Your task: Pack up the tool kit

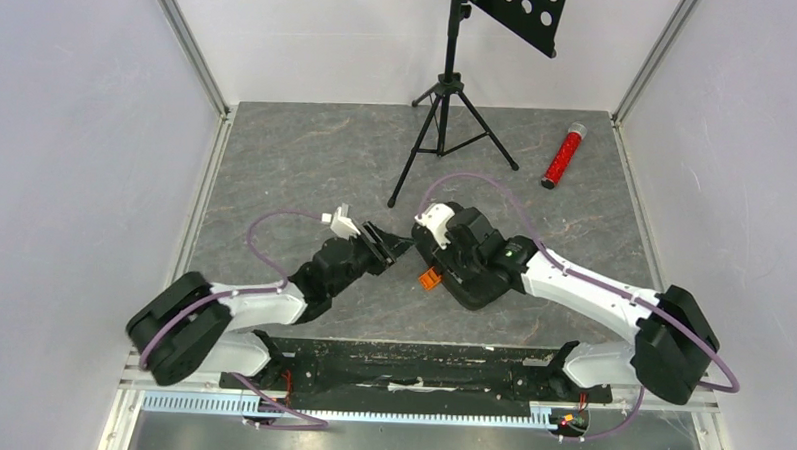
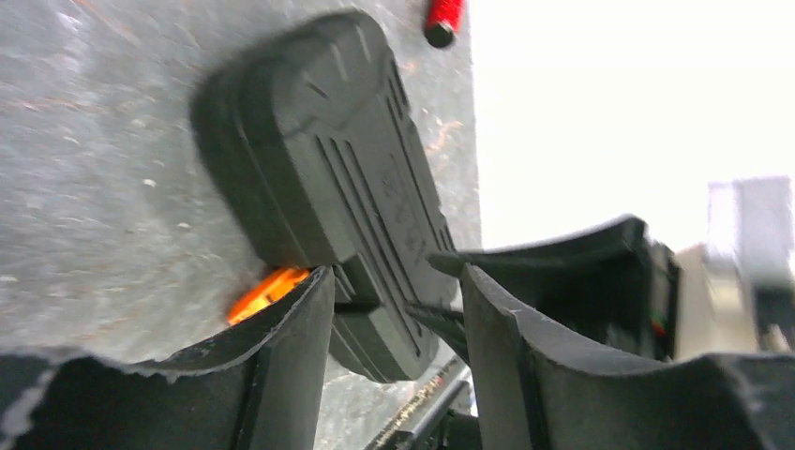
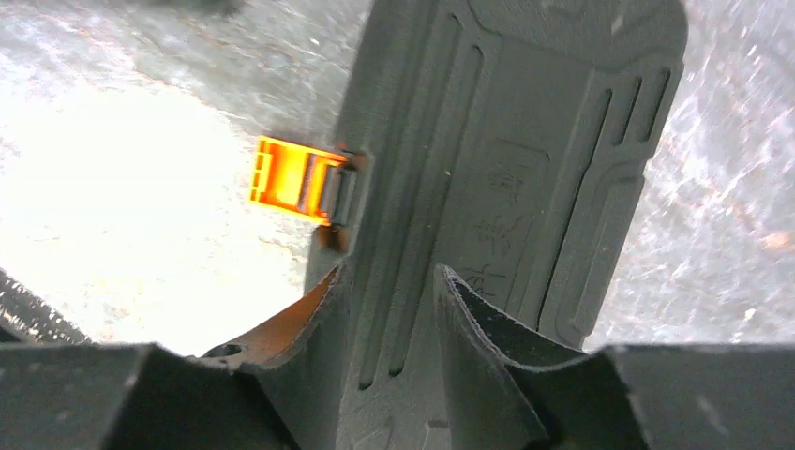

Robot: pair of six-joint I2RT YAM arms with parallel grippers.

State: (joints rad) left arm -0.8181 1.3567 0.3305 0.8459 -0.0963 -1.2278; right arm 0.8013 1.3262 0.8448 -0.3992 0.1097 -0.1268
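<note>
The tool kit (image 1: pixel 469 288) is a closed black clamshell case with a ribbed lid, lying at mid-table with its orange latch (image 1: pixel 430 278) sticking out toward the left arm. No loose tools show. My right gripper (image 1: pixel 442 235) is open above the case. In the right wrist view its jaws (image 3: pixel 389 270) straddle the lid ribs (image 3: pixel 525 141), with the latch (image 3: pixel 291 178) ahead on the left. My left gripper (image 1: pixel 394 247) is open and empty beside the case's left edge. In its own view (image 2: pixel 394 272) the case (image 2: pixel 319 159) lies just ahead and the latch (image 2: pixel 267 291) peeks past one finger.
A black tripod stand (image 1: pixel 446 117) with a perforated plate (image 1: pixel 527 14) stands at the back. A red glittery tube (image 1: pixel 563 156) lies at the back right and also shows in the left wrist view (image 2: pixel 442 17). White walls enclose the grey table (image 1: pixel 277 161).
</note>
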